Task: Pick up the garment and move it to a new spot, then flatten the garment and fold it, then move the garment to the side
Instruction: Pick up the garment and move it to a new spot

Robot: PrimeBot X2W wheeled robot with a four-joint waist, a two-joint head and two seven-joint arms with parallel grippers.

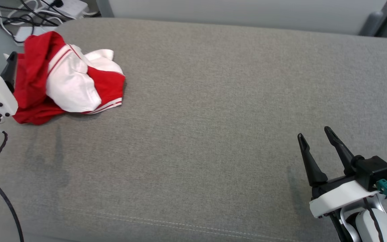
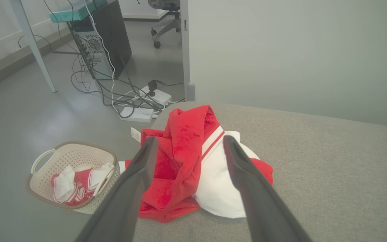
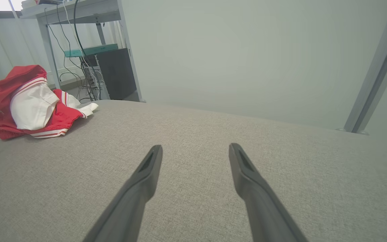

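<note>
Garment (image 1: pixel 69 80) lies crumpled on the grey cushion (image 1: pixel 213 117); our left gripper (image 2: pixel 190 139) is spread just beside it, our right gripper (image 1: pixel 314 132) also spread, well apart.

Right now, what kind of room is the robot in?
Probably an office or lab set up for folding clothes: a computer tower on the floor, a wheeled office chair, and a laundry basket beside the grey cushioned surface.
</note>
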